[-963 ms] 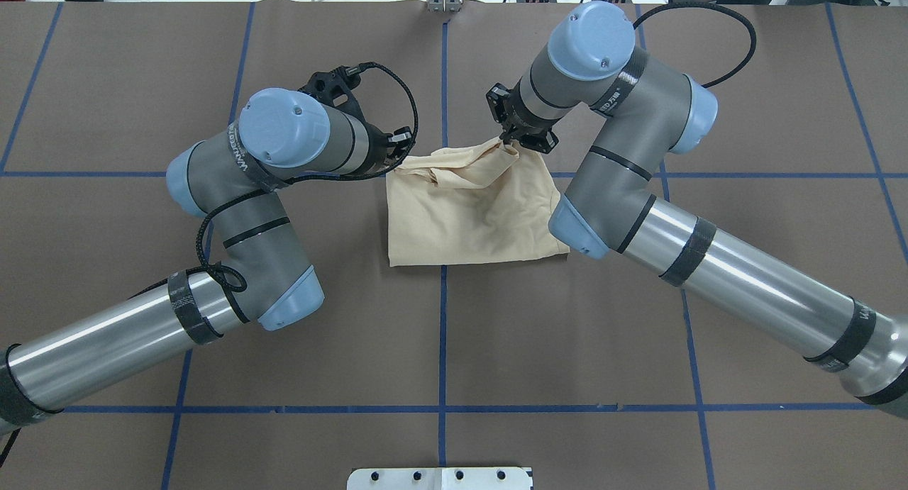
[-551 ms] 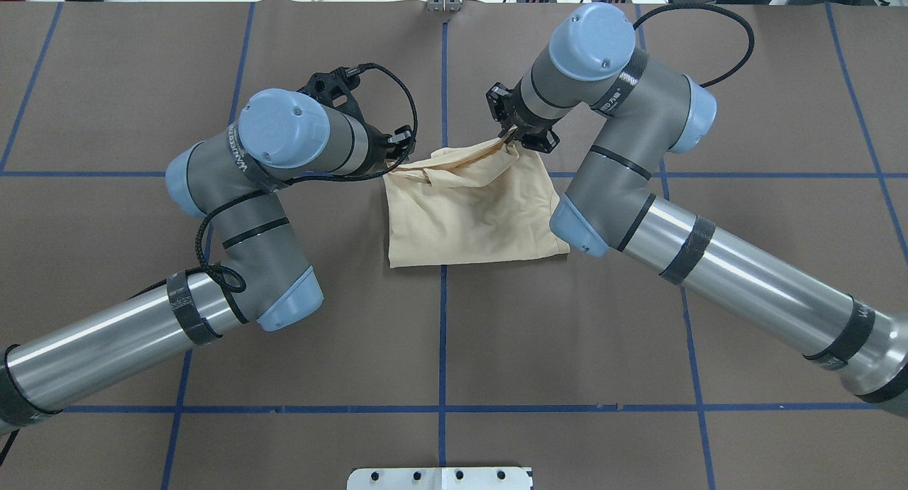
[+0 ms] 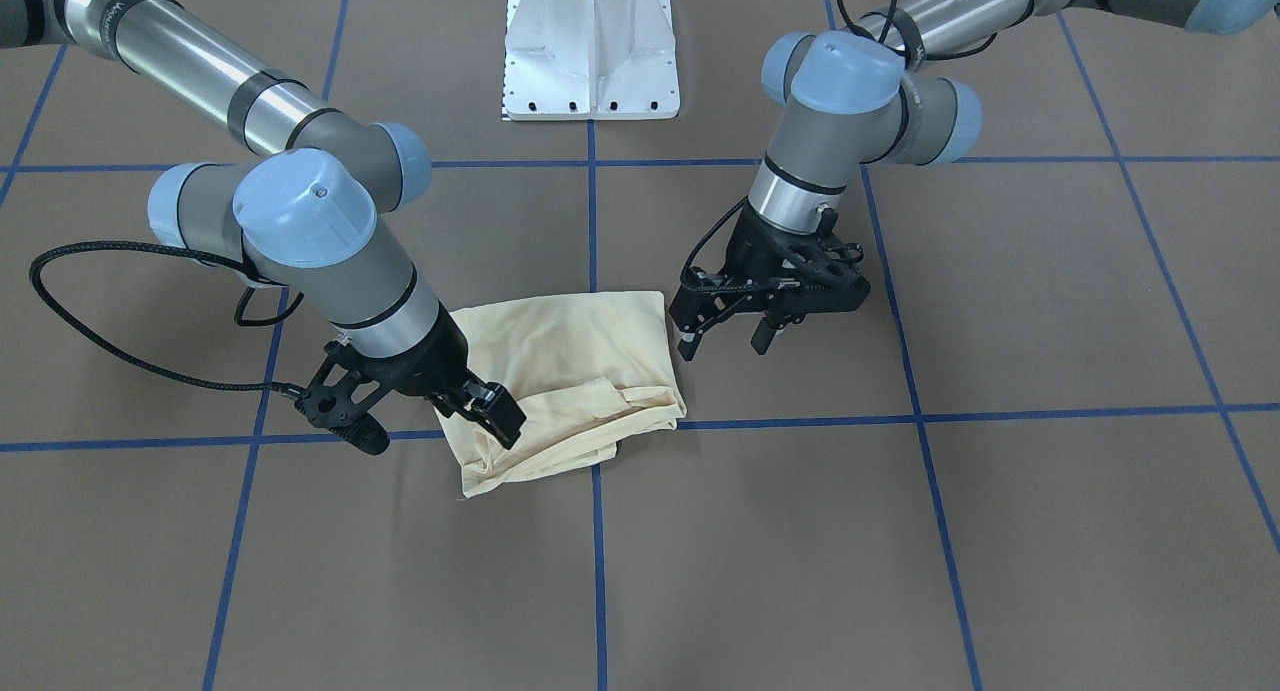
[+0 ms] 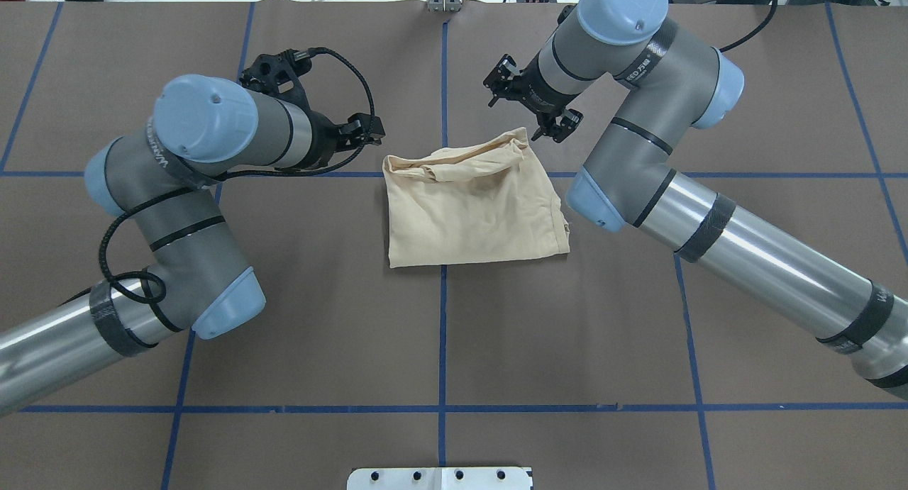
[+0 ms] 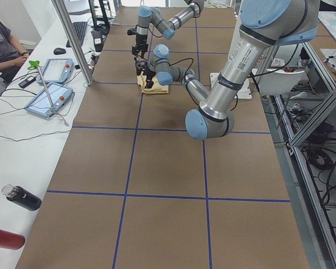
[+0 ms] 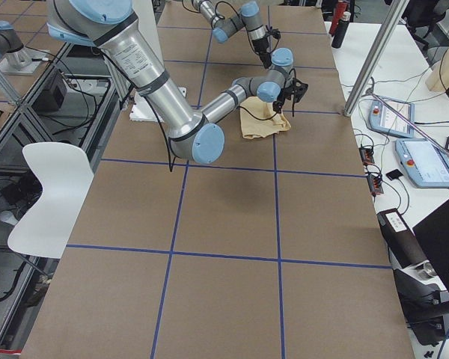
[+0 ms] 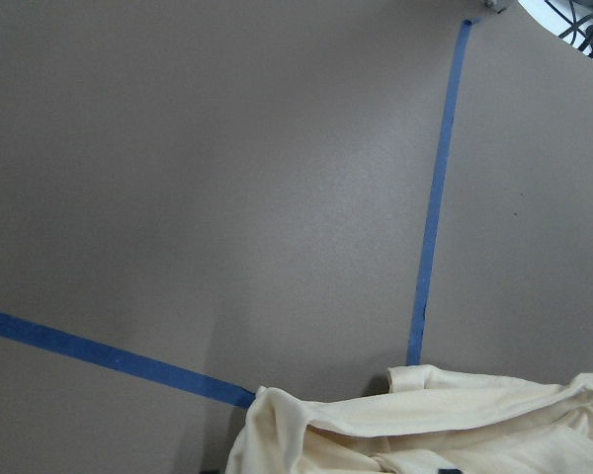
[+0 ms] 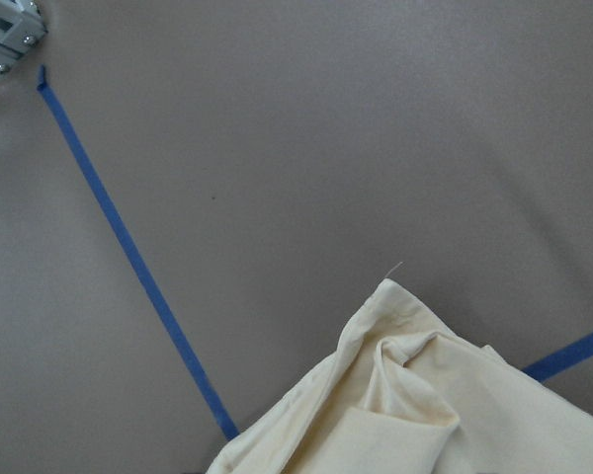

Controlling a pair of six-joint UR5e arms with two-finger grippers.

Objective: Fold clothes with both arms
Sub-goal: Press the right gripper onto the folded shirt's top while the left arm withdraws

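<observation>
Cream-yellow T-shirt (image 4: 475, 213) on brown table (image 4: 319, 334) gridded with blue tape lines (image 4: 442, 348).

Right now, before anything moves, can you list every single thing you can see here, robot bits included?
T-shirt: one, pale cream-yellow, folded at the table's middle.
Table: one, brown with blue tape lines.
Base plate: one, white, at the robot's edge of the table.
Touch panels: two, pale blue-grey, on the white bench.
Black bottle: one, on the bench.
Red bottle: one, on the bench.
Chair: one, white, beside the table.
Person: one, seated at the bench.
Arms: two, grey with light-blue caps.
Left claw: black, open, beside the T-shirt.
Right claw: black, open, at the T-shirt's corner.
</observation>
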